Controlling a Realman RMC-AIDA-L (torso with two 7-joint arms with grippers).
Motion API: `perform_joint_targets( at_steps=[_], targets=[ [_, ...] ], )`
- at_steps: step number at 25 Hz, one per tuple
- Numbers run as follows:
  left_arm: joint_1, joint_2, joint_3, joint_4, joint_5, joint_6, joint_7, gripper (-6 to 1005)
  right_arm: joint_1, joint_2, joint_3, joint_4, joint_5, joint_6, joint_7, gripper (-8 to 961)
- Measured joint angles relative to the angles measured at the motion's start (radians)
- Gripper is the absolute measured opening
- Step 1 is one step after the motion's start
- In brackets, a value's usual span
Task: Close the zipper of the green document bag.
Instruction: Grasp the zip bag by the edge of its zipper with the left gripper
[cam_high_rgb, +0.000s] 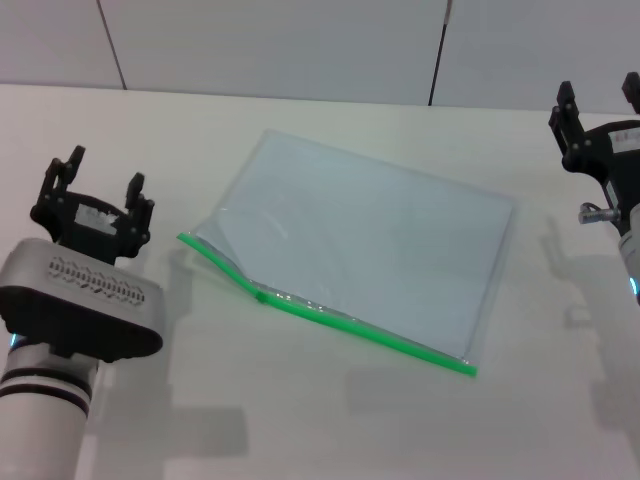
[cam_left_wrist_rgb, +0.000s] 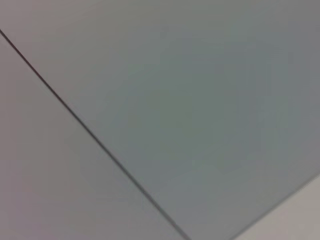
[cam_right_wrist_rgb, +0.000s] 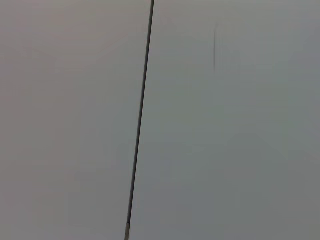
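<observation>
Jaws wide on left gripper (cam_high_rgb: 98, 190), right gripper (cam_high_rgb: 598, 100) | both well apart from green document bag (cam_high_rgb: 370, 240) | zipper (cam_high_rgb: 330, 315) edge unobstructed

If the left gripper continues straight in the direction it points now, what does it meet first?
Probably the wall panels: the left gripper points about level, and its wrist view shows mostly wall. The document bag lies off to its side.

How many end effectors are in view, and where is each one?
2. The left end effector hangs open above the table, left of the green document bag. The right end effector is open at the far right edge, partly cut off.
</observation>
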Motion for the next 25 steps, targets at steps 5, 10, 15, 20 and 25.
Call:
perform_joint_targets(
  at_steps=[5, 10, 15, 20, 25],
  targets=[
    [-0.003, -0.016, 0.000, 0.012, -0.102, -0.010, 0.161, 666, 0.000, 0.000, 0.000, 0.000, 0.000, 0.000, -0.001, 681],
    [-0.014, -0.021, 0.005, 0.027, -0.179, -0.002, 0.332, 667, 0.000, 0.000, 0.000, 0.000, 0.000, 0.001, -0.001, 680],
    [-0.045, -0.024, 0.034, 0.029, -0.255, -0.001, 0.444, 666, 0.002, 0.000, 0.000, 0.000, 0.000, 0.001, -0.001, 679],
    [-0.081, -0.024, 0.050, 0.031, -0.325, 0.002, 0.539, 667, 0.004, 0.000, -0.003, 0.000, 0.000, 0.001, -0.001, 678],
    [-0.116, -0.024, 0.086, 0.028, -0.378, 0.019, 0.581, 665, 0.005, 0.001, -0.004, 0.000, 0.000, 0.002, -0.001, 678]
  ],
)
